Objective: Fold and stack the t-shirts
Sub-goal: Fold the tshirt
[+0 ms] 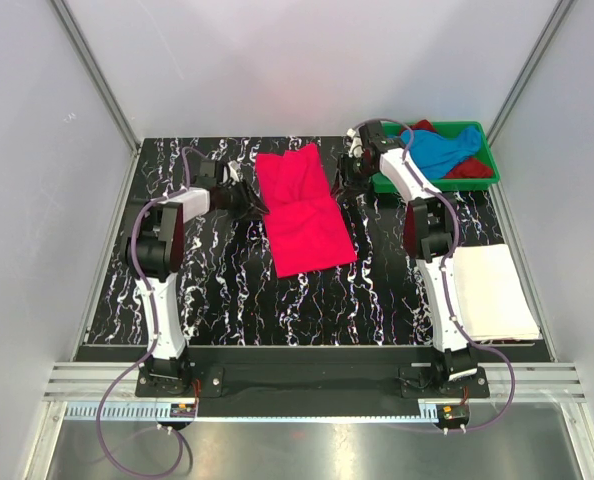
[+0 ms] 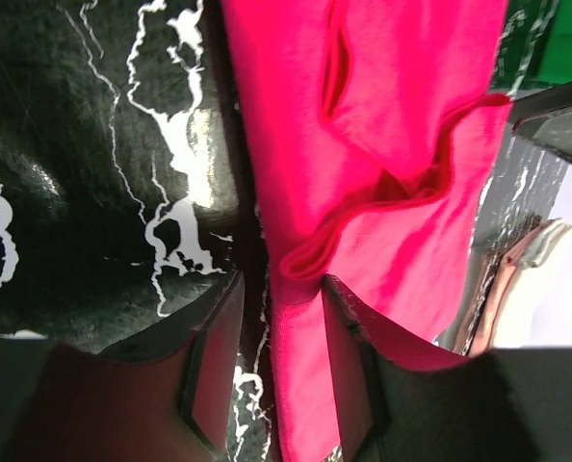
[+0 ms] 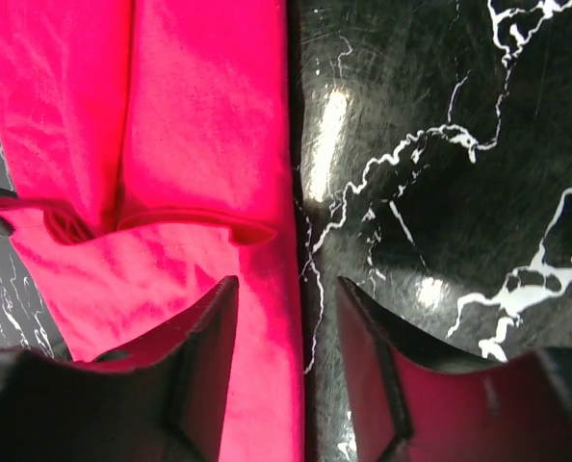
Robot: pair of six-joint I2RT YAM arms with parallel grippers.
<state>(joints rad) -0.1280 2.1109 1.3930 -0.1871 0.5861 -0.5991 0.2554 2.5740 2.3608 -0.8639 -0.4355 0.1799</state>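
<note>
Standing released, the left pincer [image 2: 281, 284] straddles one long edge of the hot pink t-shirt [image 1: 302, 210]; the right pincer [image 3: 286, 284], jaws also apart, straddles the opposite edge. The shirt lies between them on the worktop [image 1: 227, 290].

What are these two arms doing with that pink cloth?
They are folding t-shirts. The hot pink shirt lies mid-table, folded into a long strip. The left gripper and right gripper sit open over its opposite edges. A white shirt lies folded on the right. A blue shirt and a dark red shirt lie in the green tray.
</note>
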